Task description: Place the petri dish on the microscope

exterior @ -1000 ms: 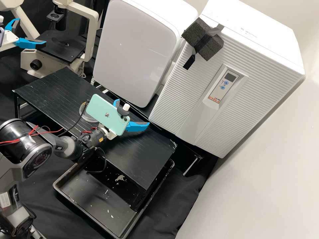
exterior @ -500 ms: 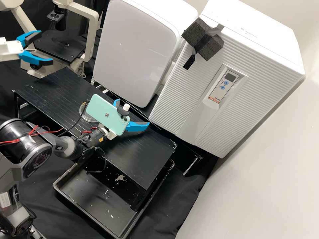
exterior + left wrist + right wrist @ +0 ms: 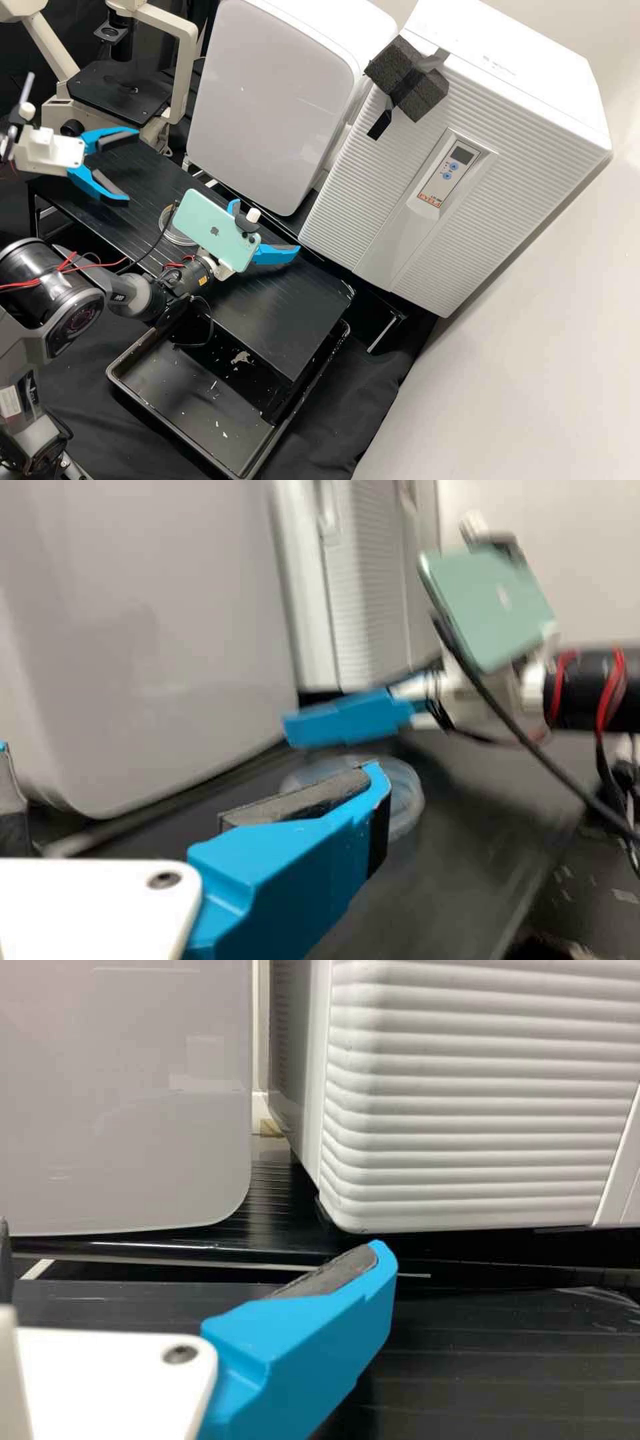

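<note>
The high view showed a clear round petri dish (image 3: 169, 231) on the black slatted stand (image 3: 280, 327), partly hidden behind a mint-green phone (image 3: 217, 230) mounted on the right arm. A thin black cable (image 3: 150, 248) crossed in front of the dish from that angle. The right gripper (image 3: 267, 228) hung over the stand with its two blue fingers spread and nothing between them. The left gripper (image 3: 133, 165) was over the stand's far end, its blue fingers wide apart, also holding nothing. In the left wrist view the dish lay on the black surface beyond one blue finger, and the other gripper's blue finger showed close by it.

The cream-coloured microscope (image 3: 186, 73) with its flat black stage (image 3: 120, 93) stood past the stand's far end, the dish well apart from it. Along one long side rose a white round-cornered case (image 3: 277, 100) and a white ribbed cabinet (image 3: 360, 207), which bore a dark grey foam block (image 3: 400, 70). The right wrist view showed a narrow gap between those two. Bare slats ran from the dish towards the microscope end, below the left gripper. Part of the stand's near end overhung a black shallow tray (image 3: 200, 407) dotted with pale scraps.
</note>
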Motion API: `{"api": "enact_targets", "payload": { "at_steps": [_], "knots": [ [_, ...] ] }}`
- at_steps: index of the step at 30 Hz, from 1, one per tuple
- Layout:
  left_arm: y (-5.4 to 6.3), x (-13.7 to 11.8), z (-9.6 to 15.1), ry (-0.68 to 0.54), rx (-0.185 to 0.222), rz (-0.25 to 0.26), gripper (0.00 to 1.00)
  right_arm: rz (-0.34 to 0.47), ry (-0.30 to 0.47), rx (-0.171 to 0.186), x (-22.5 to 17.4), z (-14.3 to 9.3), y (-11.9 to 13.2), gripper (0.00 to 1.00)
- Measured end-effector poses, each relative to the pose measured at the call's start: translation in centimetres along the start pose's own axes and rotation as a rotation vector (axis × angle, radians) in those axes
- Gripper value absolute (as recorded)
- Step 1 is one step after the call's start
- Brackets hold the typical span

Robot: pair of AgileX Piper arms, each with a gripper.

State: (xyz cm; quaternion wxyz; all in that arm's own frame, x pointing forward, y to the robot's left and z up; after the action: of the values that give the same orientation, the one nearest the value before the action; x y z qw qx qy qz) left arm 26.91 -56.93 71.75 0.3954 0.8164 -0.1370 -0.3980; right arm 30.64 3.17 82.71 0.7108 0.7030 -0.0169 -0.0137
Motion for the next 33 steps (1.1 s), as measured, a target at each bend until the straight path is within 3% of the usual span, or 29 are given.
{"api": "enact_targets", "payload": {
  "at_steps": [4, 12, 22, 33],
  "knots": [
    [-0.6, 1.4, 0.8, -0.028, 0.001, -0.044, 1.00, 0.000, 0.000, 0.000, 0.0, 0.0, 0.0, 1.00],
    [-0.6, 3.5, 2.0, -0.085, 0.006, -0.039, 1.00, 0.000, 0.000, 0.000, 0.0, 0.0, 0.0, 1.00],
    [-2.4, 6.5, 1.8, -0.082, -0.057, -0.129, 1.00, 0.000, 0.000, 0.000, 0.0, 0.0, 0.0, 1.00],
    [-3.0, 8.7, 2.3, -0.105, -0.110, -0.138, 1.00, 0.000, 0.000, 0.000, 0.0, 0.0, 0.0, 1.00]
  ]
}}
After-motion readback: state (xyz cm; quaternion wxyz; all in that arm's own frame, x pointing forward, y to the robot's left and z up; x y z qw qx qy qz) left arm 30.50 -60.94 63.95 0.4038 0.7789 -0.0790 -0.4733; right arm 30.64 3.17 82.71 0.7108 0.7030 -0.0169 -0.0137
